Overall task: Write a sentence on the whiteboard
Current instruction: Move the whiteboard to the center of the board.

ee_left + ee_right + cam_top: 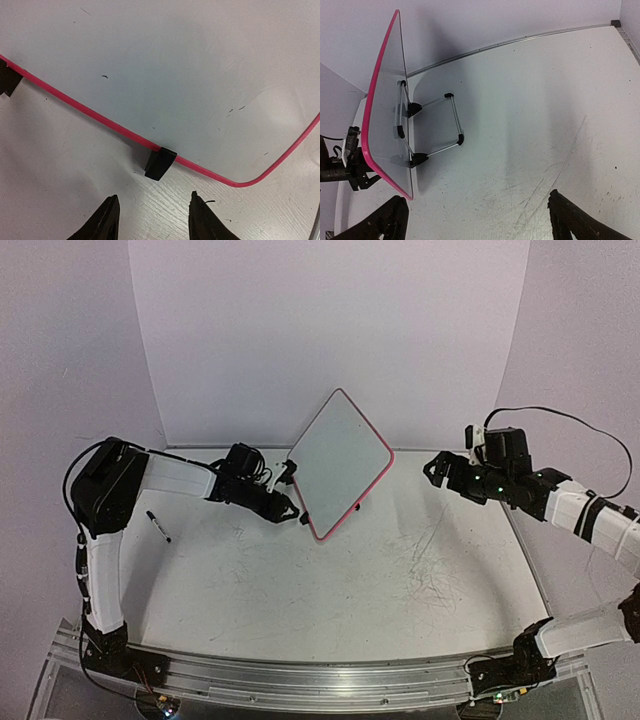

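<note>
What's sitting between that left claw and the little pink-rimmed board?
Only bare scuffed tabletop, as the left wrist view shows; the left claw points at the whiteboard's black clip foot.

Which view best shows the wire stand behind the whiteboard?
The right wrist view: it faces the back of the whiteboard, where the wire stand and its black joints show whole. The left wrist view shows only two clip feet on the front rim; the top view hides it behind the board.
</note>
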You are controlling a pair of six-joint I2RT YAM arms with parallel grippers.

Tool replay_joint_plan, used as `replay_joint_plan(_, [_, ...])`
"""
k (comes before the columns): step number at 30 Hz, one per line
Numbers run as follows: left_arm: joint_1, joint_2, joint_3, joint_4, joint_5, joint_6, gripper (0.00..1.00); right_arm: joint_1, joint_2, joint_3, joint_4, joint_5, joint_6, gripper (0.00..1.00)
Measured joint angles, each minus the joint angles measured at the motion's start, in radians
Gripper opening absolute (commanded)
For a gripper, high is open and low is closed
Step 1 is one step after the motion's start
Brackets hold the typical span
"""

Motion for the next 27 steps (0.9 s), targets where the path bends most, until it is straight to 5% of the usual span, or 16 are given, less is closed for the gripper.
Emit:
replay_joint_plan(13, [-0.052,0.160,0.119,-0.055,-0.007,0.175,0.34,0.000,-0.015,-0.001,0.001,0.001,0.013,0.98])
replay_joint_plan(27, [-0.113,0.202,0.193,-0.070,-0.152,0.170,0.17,0.000,-0.025,-0.003,0.001,0.007,0.039,0.98])
